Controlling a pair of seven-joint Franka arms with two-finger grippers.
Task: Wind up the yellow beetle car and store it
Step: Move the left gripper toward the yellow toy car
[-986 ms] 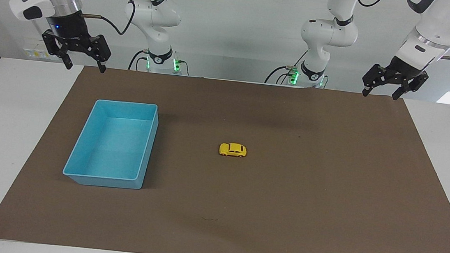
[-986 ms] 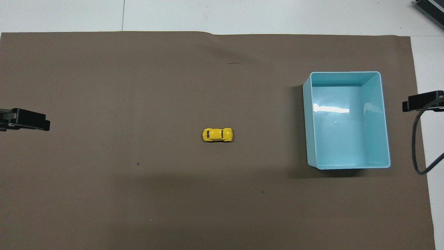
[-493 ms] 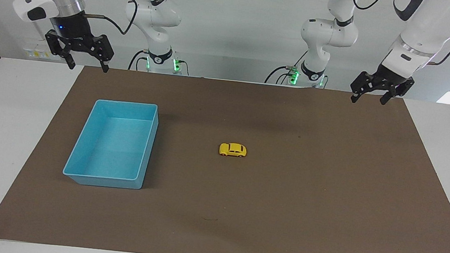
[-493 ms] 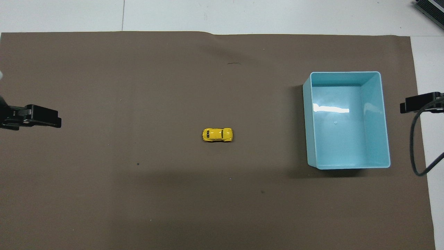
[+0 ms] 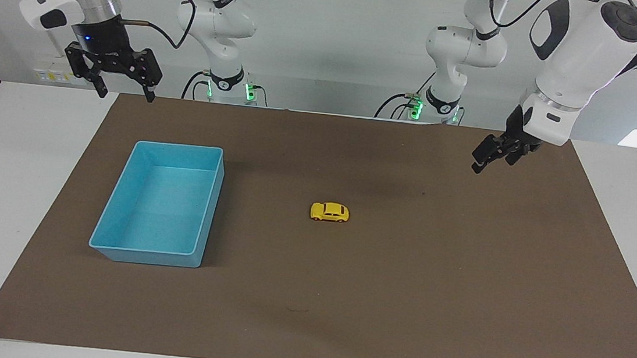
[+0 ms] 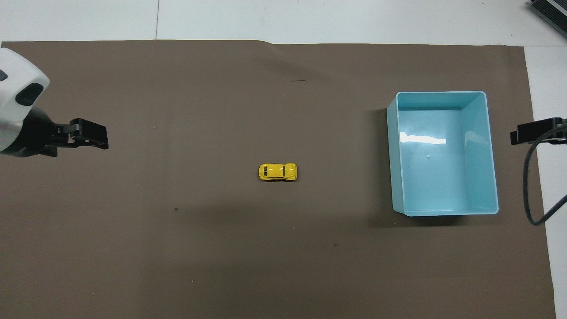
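The yellow beetle car (image 5: 329, 212) sits on its wheels near the middle of the table, on the brown mat (image 5: 400, 304), well away from every edge and touched by nothing. Its length runs along the table, from one arm's end toward the other. Beside it, toward the right arm's end of the table, stands the blue tray (image 5: 117, 209), empty and well apart from the car.

The left hand (image 5: 493, 156) hangs in the air over the mat about midway along its edge at the left arm's end, tilted toward the middle — its fingers are released and it carries nothing. The right hand (image 5: 122, 90) waits high by the mat's edge at the right arm's end, about midway along it, above the tray's end of the table, also released and empty.

By my reading, this is the very start: the approach to the car, with no winding done and nothing stored. The next move calls for the left hand to come over the car, line its fingers across the narrow body and close gently — the toy is small and rounded, so a skewed pinch would probably roll or flick it away.
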